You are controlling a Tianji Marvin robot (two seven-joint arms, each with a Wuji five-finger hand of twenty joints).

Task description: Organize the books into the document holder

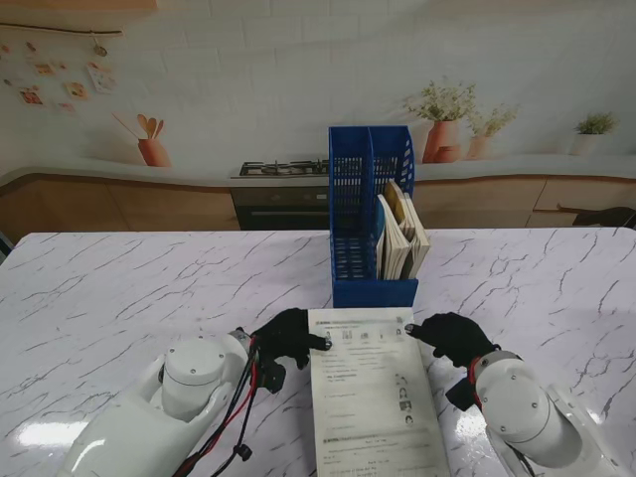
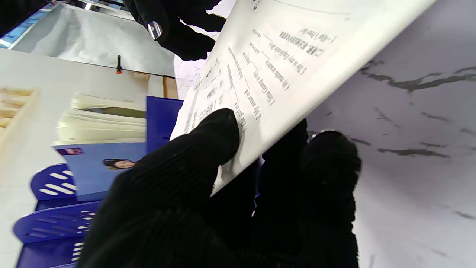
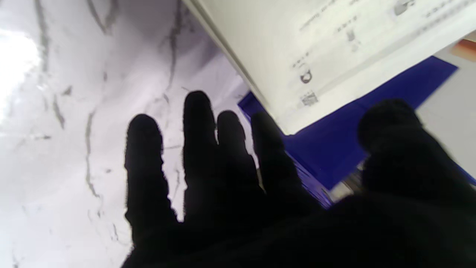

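Your left hand (image 1: 289, 338) pinches the far-left corner of the white booklet (image 1: 373, 393), thumb on top. It is held above the bench (image 1: 119, 288) just before the blue document holder (image 1: 370, 214). Your right hand (image 1: 452, 336) holds nothing, fingers spread, beside the booklet's right corner.

Even bright lighting; glare patch on glossy white marble-patterned table (image 1: 45, 433) near left. Right wrist view blurred, fingers silhouetted.
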